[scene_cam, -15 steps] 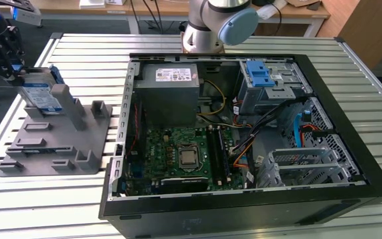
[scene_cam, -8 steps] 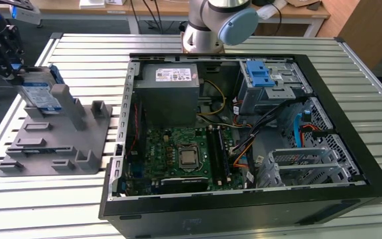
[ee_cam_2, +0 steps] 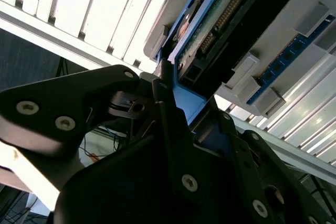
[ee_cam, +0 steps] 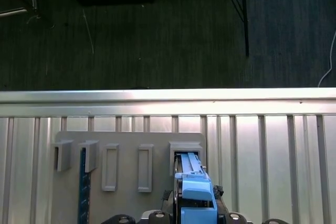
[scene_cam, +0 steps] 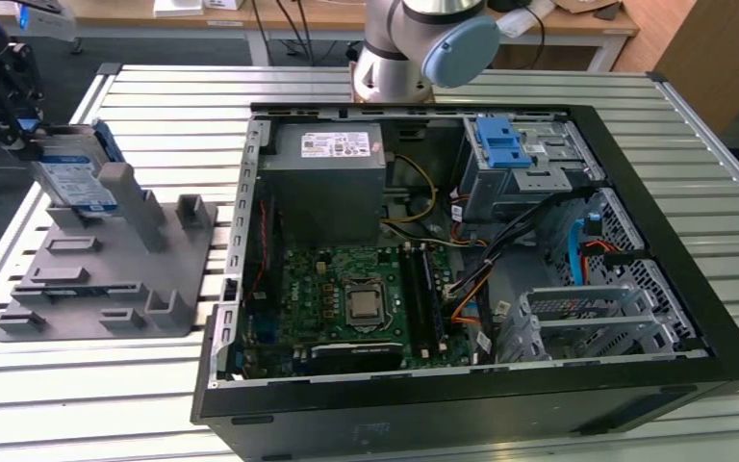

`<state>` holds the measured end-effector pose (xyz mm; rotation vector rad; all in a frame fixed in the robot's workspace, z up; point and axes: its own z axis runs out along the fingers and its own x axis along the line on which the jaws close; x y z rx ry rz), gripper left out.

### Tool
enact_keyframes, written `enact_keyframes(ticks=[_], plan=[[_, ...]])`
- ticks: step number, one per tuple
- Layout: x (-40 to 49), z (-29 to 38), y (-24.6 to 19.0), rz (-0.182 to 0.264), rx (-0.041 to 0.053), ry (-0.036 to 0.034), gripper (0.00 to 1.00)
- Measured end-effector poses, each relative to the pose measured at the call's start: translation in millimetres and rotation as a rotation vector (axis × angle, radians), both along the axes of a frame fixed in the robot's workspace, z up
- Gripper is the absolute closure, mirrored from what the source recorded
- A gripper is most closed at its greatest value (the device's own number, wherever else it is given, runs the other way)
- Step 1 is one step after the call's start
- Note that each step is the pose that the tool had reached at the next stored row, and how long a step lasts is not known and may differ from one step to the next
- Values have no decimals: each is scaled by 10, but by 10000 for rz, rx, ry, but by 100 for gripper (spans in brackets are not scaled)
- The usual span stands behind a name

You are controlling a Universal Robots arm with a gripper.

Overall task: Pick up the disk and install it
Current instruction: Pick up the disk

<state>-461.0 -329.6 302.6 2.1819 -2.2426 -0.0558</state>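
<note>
So the disk (scene_cam: pixel 72 178) is standing on end at the exterior view's left. Its long axis runs pretty much up-down with a slight lean, and the label face is turned toward the exterior camera. Its lower end sits in a slot of the grey holder (scene_cam: pixel 100 279) on the slatted table (scene_cam: pixel 88 404). The gripper (scene_cam: pixel 20 125) has its fingers clamped on the blue carrier at the disk's upper end. In the first wrist view another holder slot has a thin blue board (ee_cam: pixel 83 182) on edge. The computer case (scene_cam: pixel 472 414) lies open with a power-supply box (scene_cam: pixel 324 183), motherboard (scene_cam: pixel 344 308) and drive cage (scene_cam: pixel 537 168) inside.
</note>
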Motion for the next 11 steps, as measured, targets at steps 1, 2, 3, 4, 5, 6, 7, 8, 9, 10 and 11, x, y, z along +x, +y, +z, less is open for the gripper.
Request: enact_keyframes(ticks=[1,2,3,4,5,6,7,8,9,10,11], plan=[[0,9,0,0,0,0,64],[0,17,0,1,0,0,64],[0,25,0,1,0,0,64],[0,33,0,0,0,0,64],[0,41,0,0,-1,1,64],[0,46,0,0,0,0,64],[0,53,0,0,0,0,64],[0,60,0,0,0,0,64],[0,69,0,0,-1,1,64],[0,76,0,0,-1,1,64],[0,85,0,0,-1,1,64]])
